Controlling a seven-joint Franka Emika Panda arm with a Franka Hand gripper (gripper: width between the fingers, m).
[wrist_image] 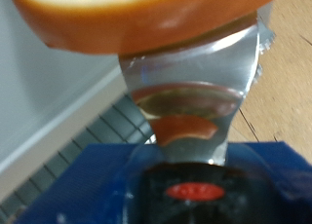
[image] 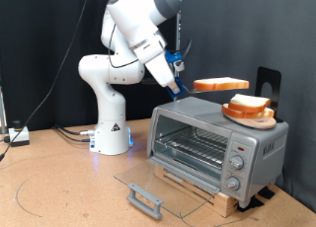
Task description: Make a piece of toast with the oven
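The end effector (image: 184, 88), closed on a spatula carrying a slice of bread (image: 220, 85) above the oven (image: 217, 143), could drop it if tilted.

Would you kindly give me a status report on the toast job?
Gripper shut on spatula carrying toast slice, raised above oven. Oven door open. Two more slices on plate atop oven.

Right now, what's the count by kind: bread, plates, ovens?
Bread slices: 3, one on the lifted spatula, two on the plate atop the oven.
Plates: 1, tan; the gripper holds a spatula by its handle.
Ovens: 1, door open.
Total: 5
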